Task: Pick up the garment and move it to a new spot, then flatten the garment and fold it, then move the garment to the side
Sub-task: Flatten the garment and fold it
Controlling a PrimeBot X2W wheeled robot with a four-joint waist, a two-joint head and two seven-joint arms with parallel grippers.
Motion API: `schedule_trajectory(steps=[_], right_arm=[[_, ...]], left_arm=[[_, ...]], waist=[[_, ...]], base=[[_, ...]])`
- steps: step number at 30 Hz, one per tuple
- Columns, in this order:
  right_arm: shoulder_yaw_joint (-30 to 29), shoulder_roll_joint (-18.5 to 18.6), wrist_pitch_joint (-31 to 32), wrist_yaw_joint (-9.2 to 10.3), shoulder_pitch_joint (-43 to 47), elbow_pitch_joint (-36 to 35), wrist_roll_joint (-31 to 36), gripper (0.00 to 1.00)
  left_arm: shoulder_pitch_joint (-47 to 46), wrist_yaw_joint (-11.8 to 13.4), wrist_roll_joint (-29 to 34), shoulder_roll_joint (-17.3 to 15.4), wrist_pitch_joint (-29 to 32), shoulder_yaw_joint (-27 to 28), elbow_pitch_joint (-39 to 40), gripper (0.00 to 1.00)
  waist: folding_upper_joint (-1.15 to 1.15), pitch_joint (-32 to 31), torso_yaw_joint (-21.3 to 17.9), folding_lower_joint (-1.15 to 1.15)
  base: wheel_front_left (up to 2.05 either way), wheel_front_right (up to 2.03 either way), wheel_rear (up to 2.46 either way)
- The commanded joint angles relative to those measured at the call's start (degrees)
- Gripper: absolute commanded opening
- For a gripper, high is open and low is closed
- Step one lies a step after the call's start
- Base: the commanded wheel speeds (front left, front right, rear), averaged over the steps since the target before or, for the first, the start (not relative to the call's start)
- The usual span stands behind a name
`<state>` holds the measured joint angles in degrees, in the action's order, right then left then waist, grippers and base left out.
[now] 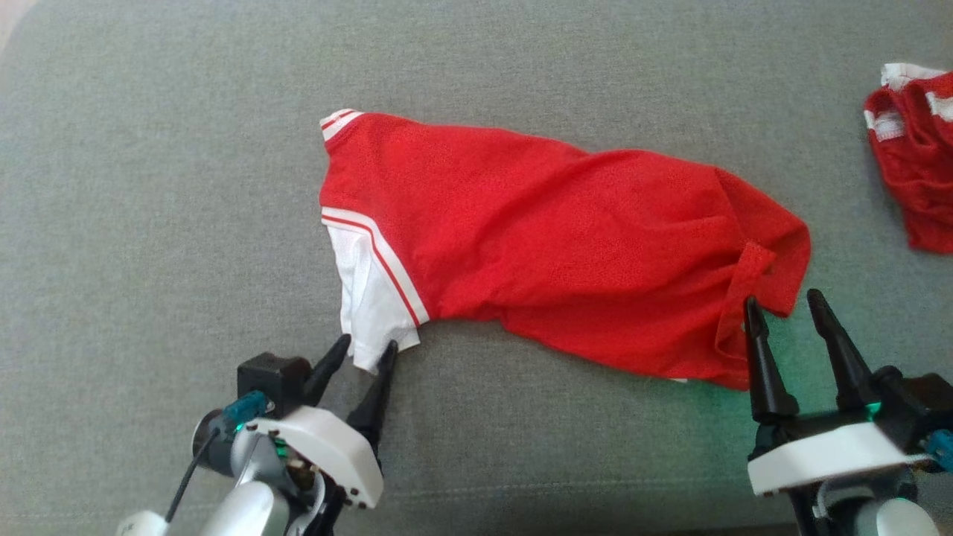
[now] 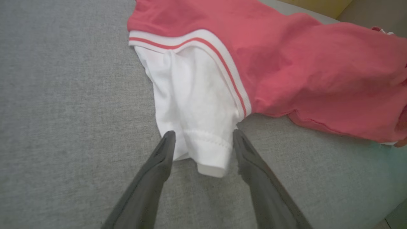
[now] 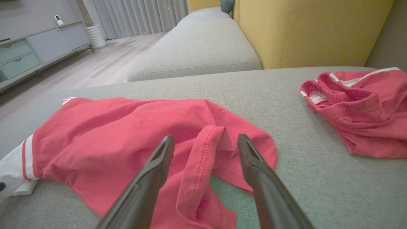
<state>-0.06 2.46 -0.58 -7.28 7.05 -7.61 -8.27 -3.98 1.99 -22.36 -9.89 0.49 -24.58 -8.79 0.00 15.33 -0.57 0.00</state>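
Note:
The garment (image 1: 536,238) is a red shirt with a white, red-striped sleeve, lying stretched out and rumpled on the grey cushion (image 1: 149,186). My left gripper (image 1: 366,350) is open at the shirt's near left end, its fingers on either side of the white sleeve cuff (image 2: 208,149). At the shirt's near right corner my right gripper (image 1: 788,307) is open, straddling a folded red hem strip (image 3: 203,152). Neither gripper has closed on the cloth. The garment (image 2: 302,79) and the left gripper (image 2: 203,138) show in the left wrist view, the garment (image 3: 120,133) and the right gripper (image 3: 206,141) in the right wrist view.
A second red garment with white trim (image 1: 916,149) lies bunched at the far right of the cushion. Behind it stand a yellow backrest (image 3: 311,28) and another grey cushion (image 3: 197,47). A wood floor and a cabinet (image 3: 38,47) lie beyond the left side.

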Motion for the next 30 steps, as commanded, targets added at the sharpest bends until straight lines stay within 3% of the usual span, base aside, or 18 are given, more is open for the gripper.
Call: schedule_trajectory(steps=[1, 2, 9, 30], right_arm=[[1.7, 0.4, -0.4, -0.21, -1.5, -1.4, -0.4, 1.00], [2.0, 0.4, -0.1, -0.21, -1.3, -1.2, -0.2, 1.00], [6.9, 1.7, 3.8, -0.21, 4.4, 1.8, -0.3, 1.00], [3.6, 1.3, 2.3, -0.21, 1.1, 7.2, -0.9, 1.00]], left_arm=[[-2.8, -0.1, -0.2, -0.3, -0.6, 1.9, 1.6, 0.07], [-2.9, -0.1, -0.3, -0.4, -0.7, 1.9, 1.5, 0.00], [-3.9, 0.0, -0.1, -0.4, -1.3, 1.6, 1.5, 0.00], [-5.6, 0.9, 0.1, -0.8, -2.6, 1.4, 1.4, 0.00]], waist=[[0.00, 0.2, -0.1, 0.00], [0.00, 0.2, -0.2, 0.00], [0.00, 1.4, 0.2, 0.00], [0.00, 4.0, -0.2, 0.00]], base=[[0.00, 0.00, 0.00], [0.00, 0.00, 0.00], [0.00, 0.00, 0.00], [0.00, 0.00, 0.00]])
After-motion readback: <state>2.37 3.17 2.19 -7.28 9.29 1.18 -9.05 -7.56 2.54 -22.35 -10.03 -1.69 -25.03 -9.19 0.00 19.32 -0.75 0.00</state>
